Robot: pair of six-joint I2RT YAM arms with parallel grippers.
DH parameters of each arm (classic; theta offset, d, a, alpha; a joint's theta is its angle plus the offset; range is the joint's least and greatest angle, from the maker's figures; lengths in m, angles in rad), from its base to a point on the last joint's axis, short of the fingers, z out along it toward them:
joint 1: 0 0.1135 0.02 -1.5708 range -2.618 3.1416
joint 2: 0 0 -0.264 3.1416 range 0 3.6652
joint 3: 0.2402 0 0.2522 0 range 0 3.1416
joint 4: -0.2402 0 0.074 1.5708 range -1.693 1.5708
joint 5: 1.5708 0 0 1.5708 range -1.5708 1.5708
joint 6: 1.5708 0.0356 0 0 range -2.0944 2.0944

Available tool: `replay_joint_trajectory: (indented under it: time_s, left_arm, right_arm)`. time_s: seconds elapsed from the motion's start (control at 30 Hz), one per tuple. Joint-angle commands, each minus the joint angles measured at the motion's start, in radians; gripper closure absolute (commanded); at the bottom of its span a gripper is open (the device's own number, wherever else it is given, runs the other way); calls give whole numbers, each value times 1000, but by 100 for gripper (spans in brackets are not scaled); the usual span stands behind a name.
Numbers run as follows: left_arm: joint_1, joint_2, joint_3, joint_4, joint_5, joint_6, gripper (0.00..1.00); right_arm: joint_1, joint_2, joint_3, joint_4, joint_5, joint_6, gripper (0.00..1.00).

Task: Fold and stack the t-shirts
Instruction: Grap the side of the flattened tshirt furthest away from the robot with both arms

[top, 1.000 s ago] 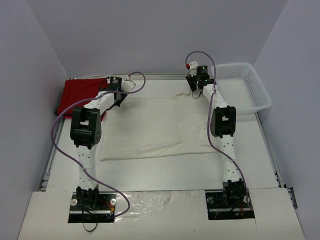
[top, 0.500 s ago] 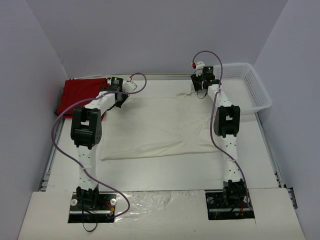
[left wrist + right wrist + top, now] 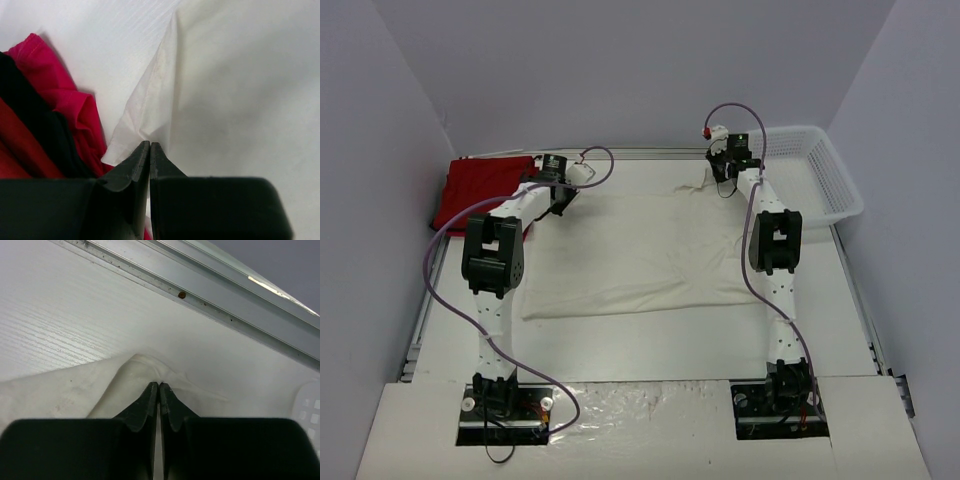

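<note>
A large cream-white t-shirt (image 3: 635, 250) lies spread flat across the middle of the table. My left gripper (image 3: 558, 203) is shut on its far left corner (image 3: 145, 120), next to the red t-shirts. My right gripper (image 3: 723, 188) is shut on its far right corner (image 3: 145, 371), which is pinched up into a small peak near the back rail. Folded red t-shirts (image 3: 485, 190) lie in a stack at the far left, and their edge (image 3: 55, 107) shows in the left wrist view.
A white plastic mesh basket (image 3: 810, 180) stands at the far right corner. A metal rail (image 3: 235, 305) runs along the table's back edge just beyond the right gripper. Purple cables loop off both arms.
My right gripper moved a little right, then shut on the shirt's far right corner. The left arm has not moved.
</note>
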Motion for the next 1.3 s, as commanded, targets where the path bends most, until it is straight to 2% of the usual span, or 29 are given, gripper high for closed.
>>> replay_joint_trajectory:
  time_s: [0.0, 0.03, 0.1, 0.17, 0.23, 0.27, 0.3, 0.37, 0.5, 0.87, 0.9, 0.93, 1.03, 1.13, 1.27]
  left_arm:
    - [-4, -15, 55, -27, 14, -2, 98]
    - [-4, -12, 58, -29, 14, -5, 98]
    - [-4, -9, 64, -34, 16, -8, 98]
    - [-4, -9, 61, -34, 20, -10, 98]
    - [-4, -11, 57, -29, 19, -11, 98]
    - [-4, -9, 56, -30, 17, -11, 98]
    - [-4, -8, 58, -32, 16, -11, 98]
    - [-6, -6, 56, -31, 16, -9, 98]
    - [-6, 0, 60, -32, 5, -2, 98]
    - [-6, 34, 87, -49, 10, -6, 98]
    - [-6, 38, 89, -50, 8, -6, 98]
    - [-6, 43, 92, -50, 8, -5, 98]
    - [-6, 54, 109, -63, 11, -8, 98]
    - [-4, 51, 112, -66, 19, -16, 98]
    - [-4, 41, 119, -58, 11, -26, 98]
  right_arm:
    - [-12, 7, -32, -172, 6, -21, 100]
    - [-10, 10, -24, -172, 10, -21, 100]
    - [-9, 15, -7, -172, 20, -21, 77]
    - [-10, 13, 6, -171, 28, -20, 59]
    - [-12, 18, 38, -167, 30, 3, 57]
    - [-21, 22, 51, -167, 17, 43, 50]
    - [-27, 24, 58, -163, -1, 67, 47]
    - [-33, 38, 74, -161, -42, 111, 46]
    - [-35, 57, 65, -161, -58, 131, 50]
    - [-39, 84, 23, -170, -119, 123, 71]
    - [-39, 85, 23, -174, -131, 118, 74]
    - [-39, 90, 25, -174, -132, 114, 85]
    - [-39, 97, 36, -177, -132, 105, 90]
    - [-35, 94, 48, -178, -96, 95, 100]
    - [-26, 67, 72, -175, -55, 63, 100]
